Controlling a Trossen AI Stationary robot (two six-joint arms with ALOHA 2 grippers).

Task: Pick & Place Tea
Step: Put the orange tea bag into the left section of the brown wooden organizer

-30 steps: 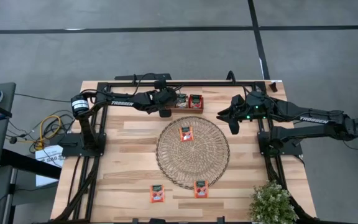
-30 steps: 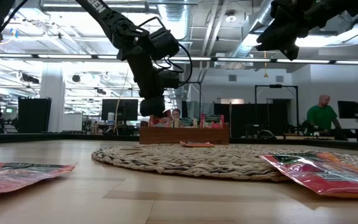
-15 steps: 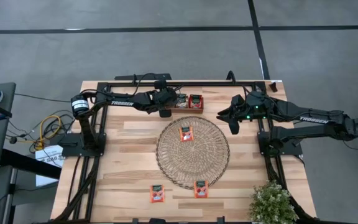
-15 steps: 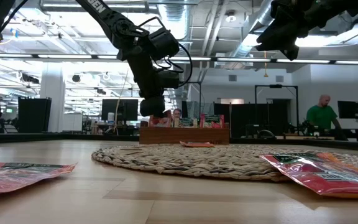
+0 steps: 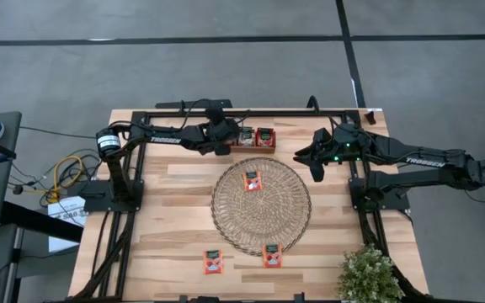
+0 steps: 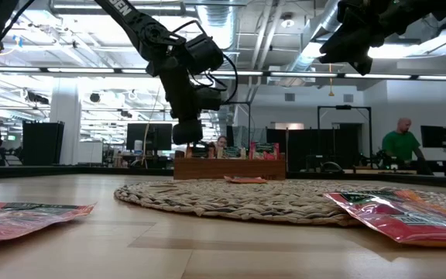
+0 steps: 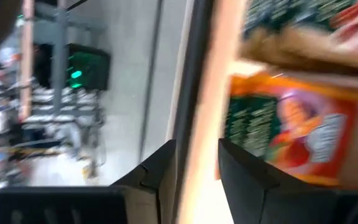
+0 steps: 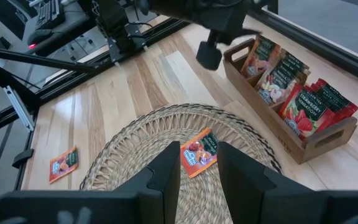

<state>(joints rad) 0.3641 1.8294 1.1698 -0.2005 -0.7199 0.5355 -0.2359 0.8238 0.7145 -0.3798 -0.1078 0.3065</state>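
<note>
The tea packets are red-orange squares with dark green labels. One packet (image 5: 252, 180) (image 8: 199, 150) lies on the round woven mat (image 5: 261, 206). A second packet (image 5: 272, 254) lies at the mat's near rim. A third packet (image 5: 214, 262) lies flat on the table. More packets (image 8: 284, 81) stand upright in the wooden tray (image 5: 253, 137) (image 8: 303, 146). My left gripper (image 5: 221, 139) (image 6: 186, 136) hovers open just left of the tray's left end, holding nothing. My right gripper (image 5: 310, 158) hangs open and high, right of the tray.
A black frame rail (image 5: 251, 112) runs along the far edge just behind the tray. A potted plant (image 5: 369, 276) stands at the near right corner. Bare wood lies left of the mat (image 5: 175, 202). In the low view a person (image 6: 399, 143) stands far off in the room.
My left gripper has risen slightly and opened a little, still by the tray's left end. The packets and the right arm have not moved.
</note>
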